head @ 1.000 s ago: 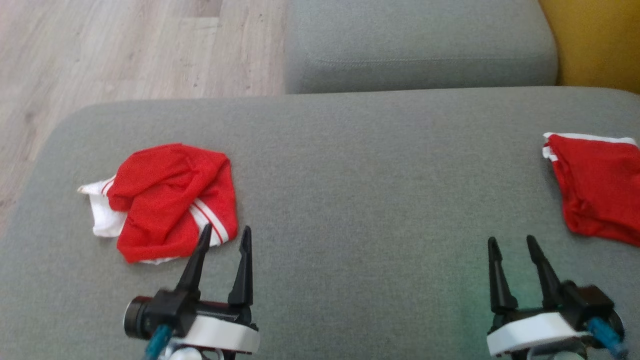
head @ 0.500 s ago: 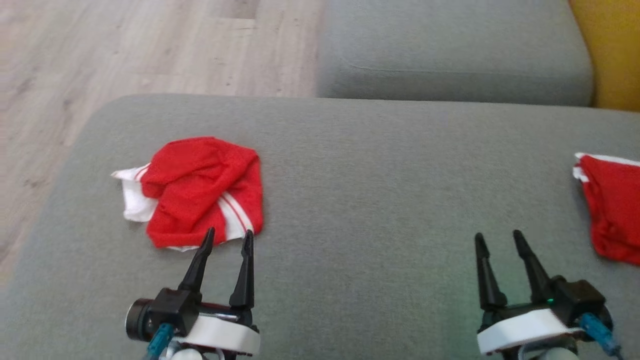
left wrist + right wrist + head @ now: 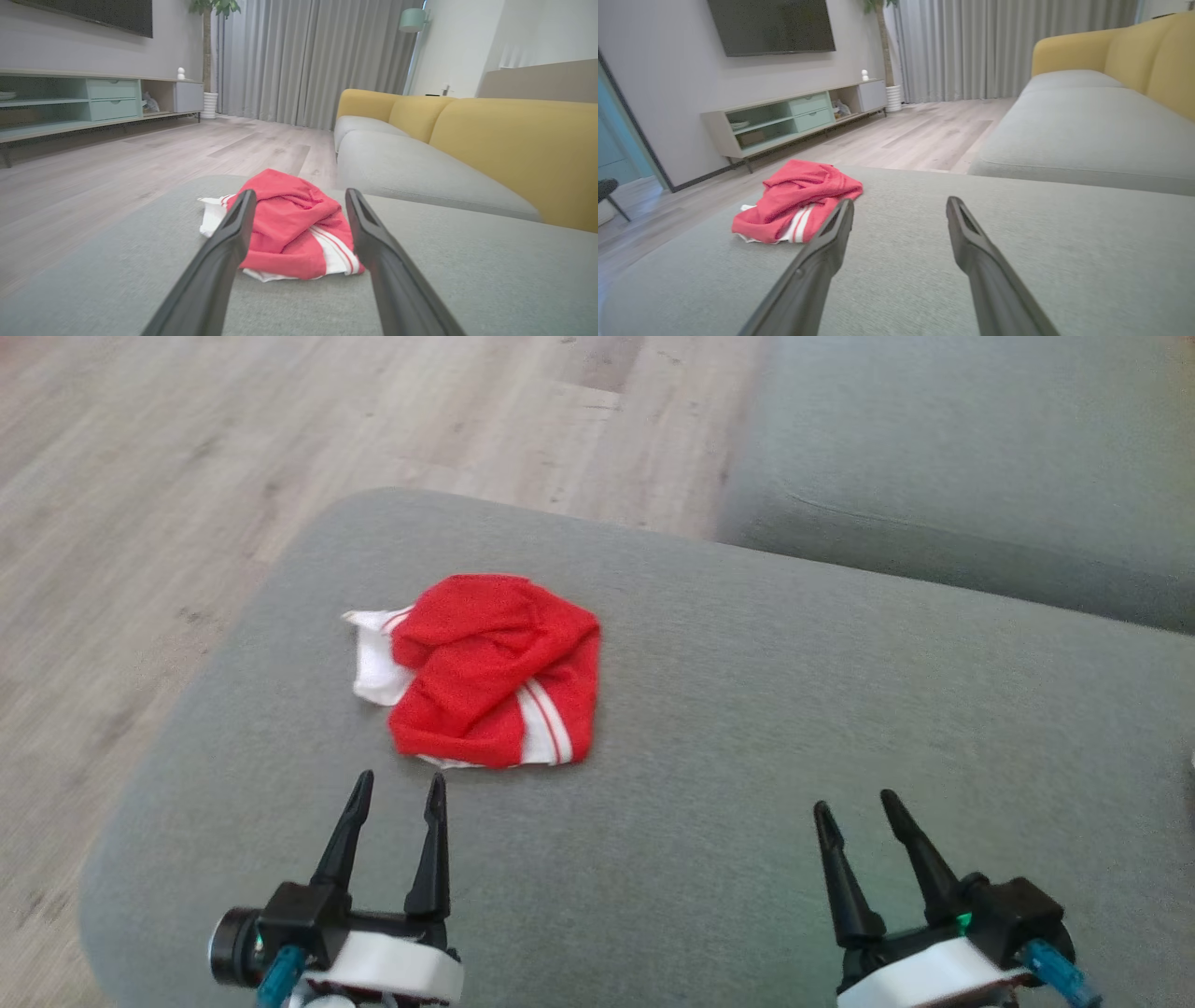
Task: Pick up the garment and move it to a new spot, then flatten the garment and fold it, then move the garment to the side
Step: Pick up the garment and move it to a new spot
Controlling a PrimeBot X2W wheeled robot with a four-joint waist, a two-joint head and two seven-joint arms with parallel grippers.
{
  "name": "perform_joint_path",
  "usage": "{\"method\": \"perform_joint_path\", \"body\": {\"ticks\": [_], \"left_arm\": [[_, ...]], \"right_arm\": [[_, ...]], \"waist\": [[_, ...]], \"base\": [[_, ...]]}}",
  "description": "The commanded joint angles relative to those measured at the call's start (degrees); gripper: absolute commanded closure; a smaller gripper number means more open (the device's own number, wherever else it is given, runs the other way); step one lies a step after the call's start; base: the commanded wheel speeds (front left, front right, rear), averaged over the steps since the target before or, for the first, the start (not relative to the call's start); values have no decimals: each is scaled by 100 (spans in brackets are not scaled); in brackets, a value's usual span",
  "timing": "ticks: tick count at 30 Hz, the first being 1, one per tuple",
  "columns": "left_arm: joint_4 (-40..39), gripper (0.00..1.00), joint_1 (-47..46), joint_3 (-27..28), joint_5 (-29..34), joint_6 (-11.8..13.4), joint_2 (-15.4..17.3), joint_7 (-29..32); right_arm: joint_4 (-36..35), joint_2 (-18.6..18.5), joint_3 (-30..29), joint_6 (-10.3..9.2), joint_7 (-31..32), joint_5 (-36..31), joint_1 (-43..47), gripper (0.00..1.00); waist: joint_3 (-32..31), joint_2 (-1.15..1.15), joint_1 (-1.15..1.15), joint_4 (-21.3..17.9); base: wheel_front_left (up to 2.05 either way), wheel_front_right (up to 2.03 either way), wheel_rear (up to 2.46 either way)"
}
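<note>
Grey cushion (image 3: 747, 756), wooden floor (image 3: 187, 476)

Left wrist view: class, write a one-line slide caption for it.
Open left gripper aimed at a crumpled red-and-white garment lying on a grey cushion, not yet touching it.

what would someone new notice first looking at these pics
The crumpled red and white garment jumps out first, lying on the grey cushion near its left end. Next, at the bottom of the head view, the open left gripper sits just short of the garment and the open right gripper over bare cushion. The yellow sofa back glows at the right of the left wrist view.
</note>
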Motion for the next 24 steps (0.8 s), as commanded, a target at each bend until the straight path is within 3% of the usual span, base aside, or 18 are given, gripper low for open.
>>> {"method": "perform_joint_path", "body": {"ticks": [1,6,12,19,24], "left_arm": [[-147,0,-132,220,44,-3,22,-28],[-102,0,-121,276,73,-6,47,-28],[-91,0,-128,385,46,-22,122,-28],[23,0,-612,423,27,-181,451,105],[175,0,-1620,24,81,-421,859,817]], "right_arm": [[-173,-37,211,37,-37,53,-147,0],[-170,-37,356,37,-37,133,-141,0],[-176,-37,418,37,-37,152,-163,0],[-156,-37,393,37,-37,1,-313,0],[-199,-37,288,37,-37,-212,-529,0]], "waist": [[-51,0,0,260],[-78,0,0,559],[-51,0,0,655],[300,0,0,448],[779,0,0,206]], "base": [[0,0,0],[0,0,0],[0,0,0],[0,0,0],[0,0,0]]}}
